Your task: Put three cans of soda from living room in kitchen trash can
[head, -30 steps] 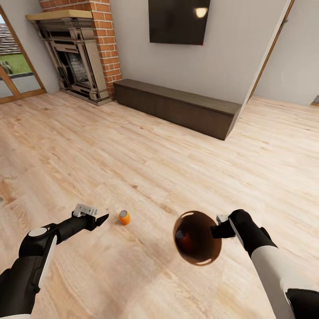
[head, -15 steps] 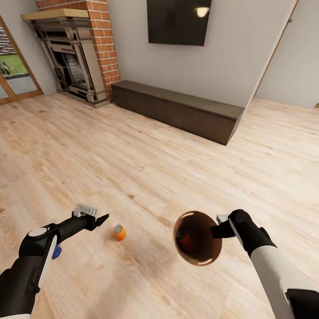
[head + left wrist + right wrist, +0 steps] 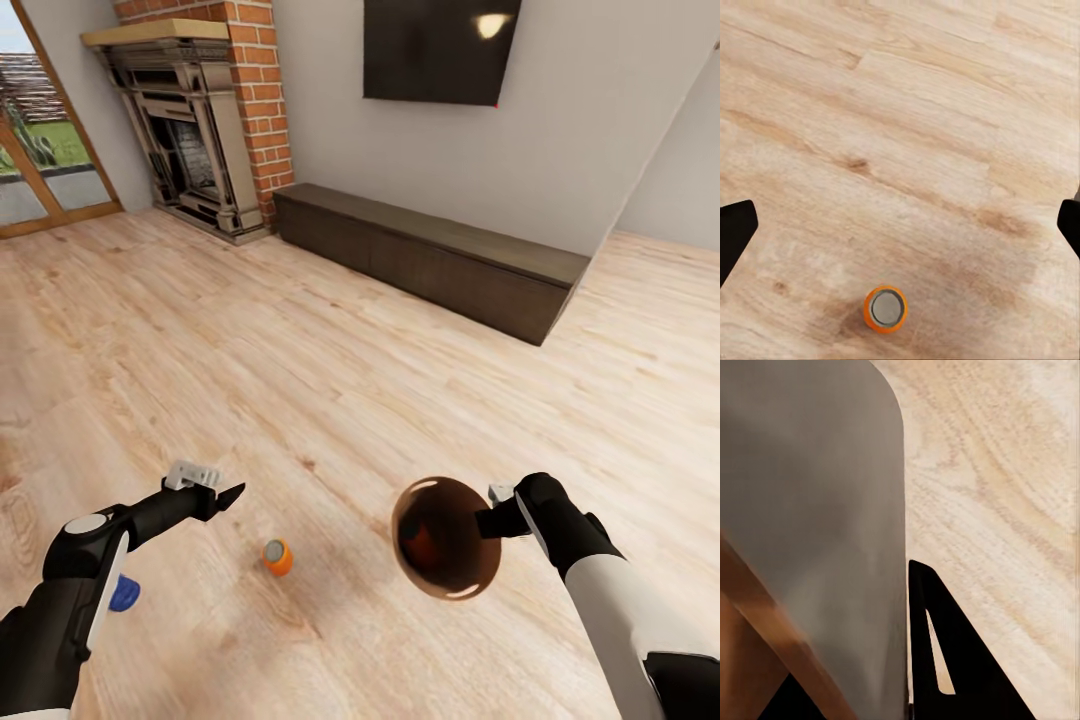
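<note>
Patience helps now: my left pincer (image 3: 232,494) is spread wide over the floor, and the orange soda can (image 3: 277,557) lies below it, slightly off-centre. I should centre, then descend straight. My right pincer (image 3: 490,521) pinches the trash can (image 3: 444,537).

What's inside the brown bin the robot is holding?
Looking into the bin from the head view, something orange-red lies against its brown inner wall, likely a soda can. The bin's tilted wall covers most of it, so I can't be sure, nor see anything deeper.
</note>
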`<state>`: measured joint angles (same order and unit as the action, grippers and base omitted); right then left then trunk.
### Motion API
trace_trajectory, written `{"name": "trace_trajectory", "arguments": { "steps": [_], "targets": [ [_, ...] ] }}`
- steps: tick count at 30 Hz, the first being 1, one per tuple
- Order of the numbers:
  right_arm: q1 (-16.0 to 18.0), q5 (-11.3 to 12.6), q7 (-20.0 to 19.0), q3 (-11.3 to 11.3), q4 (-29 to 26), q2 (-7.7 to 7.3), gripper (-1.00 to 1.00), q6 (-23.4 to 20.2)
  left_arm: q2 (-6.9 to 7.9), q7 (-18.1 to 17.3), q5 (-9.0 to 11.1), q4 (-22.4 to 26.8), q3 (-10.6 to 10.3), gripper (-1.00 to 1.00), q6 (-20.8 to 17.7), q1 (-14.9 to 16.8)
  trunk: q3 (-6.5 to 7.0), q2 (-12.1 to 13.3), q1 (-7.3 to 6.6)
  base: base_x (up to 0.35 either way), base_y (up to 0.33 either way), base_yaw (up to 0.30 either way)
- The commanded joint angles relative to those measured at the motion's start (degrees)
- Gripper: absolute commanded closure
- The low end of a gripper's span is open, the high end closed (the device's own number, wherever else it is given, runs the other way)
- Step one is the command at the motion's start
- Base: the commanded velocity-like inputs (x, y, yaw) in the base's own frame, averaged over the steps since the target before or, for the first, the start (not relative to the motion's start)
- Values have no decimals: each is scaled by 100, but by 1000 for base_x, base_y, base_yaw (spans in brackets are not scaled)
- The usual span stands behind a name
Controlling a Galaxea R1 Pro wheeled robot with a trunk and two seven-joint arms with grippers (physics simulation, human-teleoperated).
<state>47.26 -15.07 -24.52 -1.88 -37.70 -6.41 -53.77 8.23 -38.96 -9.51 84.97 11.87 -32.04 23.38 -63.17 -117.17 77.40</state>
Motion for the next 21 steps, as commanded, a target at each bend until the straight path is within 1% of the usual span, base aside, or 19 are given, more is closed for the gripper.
{"name": "trace_trajectory", "arguments": {
  "steps": [1, 4, 5, 7, 8, 9, 10, 11, 12, 14, 17, 19, 21],
  "targets": [
    [2, 145, -35, -5, -1, 2, 100, -28, -1, 45, -6, -7, 0, -100, -8, 0, 1, 0, 0, 191, 0, 39],
    [2, 145, -35, -5, 0, 6, 100, -28, -31, 396, -15, -34, -2, -100, -86, 2, 1, 0, 0, 161, 0, 20],
    [2, 145, -35, -5, 3, 7, 100, -28, -77, 614, -12, -43, -3, -100, -152, 4, 1, 0, 0, 130, 0, 10],
    [2, 145, -35, -5, 5, 7, 100, -28, -142, 809, -12, -49, -4, -100, -236, 6, 1, 0, 0, 100, 0, 7],
    [2, 145, -35, -5, 6, 9, 100, -28, -220, 972, -16, -53, -5, -100, -319, 7, 1, 0, 0, 57, 0, 4],
    [2, 147, -35, -5, 6, 16, 100, -28, -262, 1045, -18, -54, -6, -100, -365, 7, 1, 0, 0, 45, 0, 3],
    [2, 149, -38, -2, 7, 42, 100, -28, -351, 1177, -17, -56, -7, -100, -483, 11, 1, 0, 0, 29, 0, 2],
    [2, 150, -39, -1, 7, 56, 100, -28, -399, 1239, -17, -55, -9, -100, -560, 16, 1, 0, 0, 23, 0, 2],
    [2, 152, -41, -2, 8, 77, 100, -31, -514, 1373, -20, -57, -15, -100, -758, 35, 1, 0, 0, 15, 0, 1],
    [2, 157, -42, -4, 4, 98, 100, -55, -625, 1569, -22, -69, -21, -100, -990, 61, 1, 0, 0, 10, 0, 1],
    [13, 161, -51, -5, -3, 116, 100, -127, -688, 1709, -20, -110, -23, -100, -1125, 79, 1, 0, 0, 5, 0, 0],
    [93, 159, -58, -9, -4, 129, 100, -399, -724, 1781, -18, -141, -25, -100, -1212, 91, 1, 0, 0, 2, 0, 0],
    [258, 169, -66, -9, -1, 128, 100, -589, -737, 1809, -17, -156, -25, -100, -1284, 101, 0, 0, 0, 1, 0, 0]
  ]
}}
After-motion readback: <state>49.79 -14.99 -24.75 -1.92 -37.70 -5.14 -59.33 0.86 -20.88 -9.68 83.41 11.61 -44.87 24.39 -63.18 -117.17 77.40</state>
